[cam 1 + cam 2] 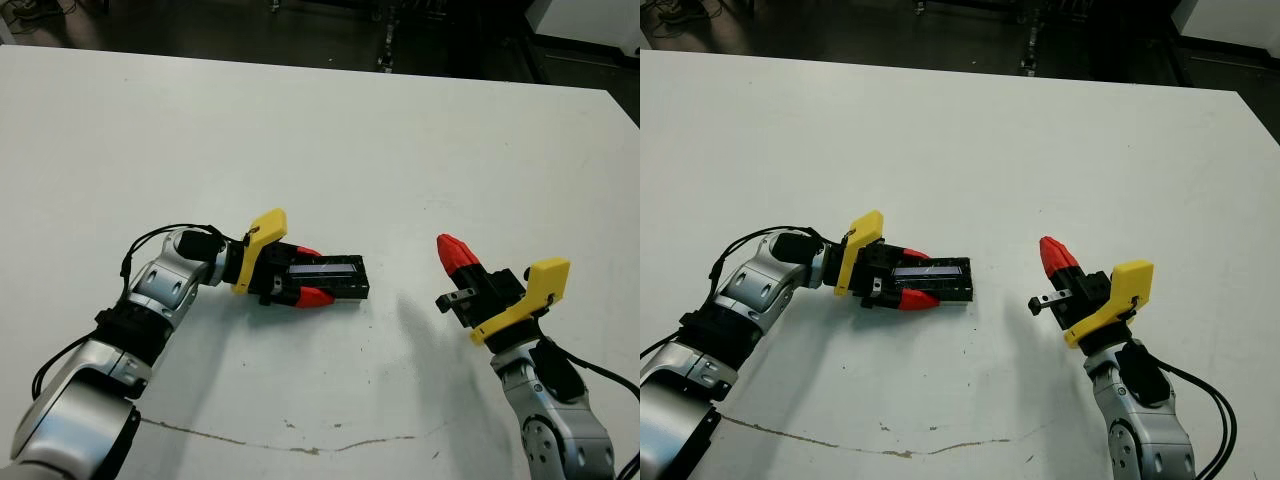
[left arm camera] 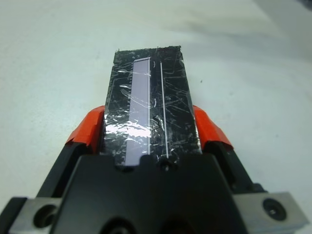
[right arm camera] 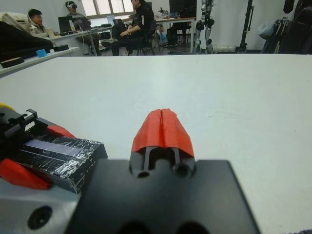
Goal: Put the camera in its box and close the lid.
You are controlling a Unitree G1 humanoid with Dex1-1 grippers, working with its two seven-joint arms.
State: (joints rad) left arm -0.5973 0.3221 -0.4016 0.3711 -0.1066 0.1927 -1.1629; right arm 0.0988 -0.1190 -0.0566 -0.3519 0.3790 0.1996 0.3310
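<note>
Left of centre in the head view, the left gripper has its two red-tipped fingers clamped on the long sides of the flat black slab with the crinkled, silvery-reflective wrap, the lid, which lies low on the white table. From the wrist view, that lid looks seated on top of something, but the white-walled box itself is hidden beneath it, and so is the slim black camera; I cannot tell from here whether either is properly underneath. Over on the right of the frame, the right gripper hangs clear, well apart from the lid, its red fingertips pinched together on nothing. So where's the danger? The squeeze sits at the near end of the lid only, so if the lid is not square to the box, a release could leave one end riding high. Pulling the fingers back without opening wide enough could drag the lid off or slide the whole package across the smooth table. And the glossy wrap looks slick: a sideways nudge could skew it.
</note>
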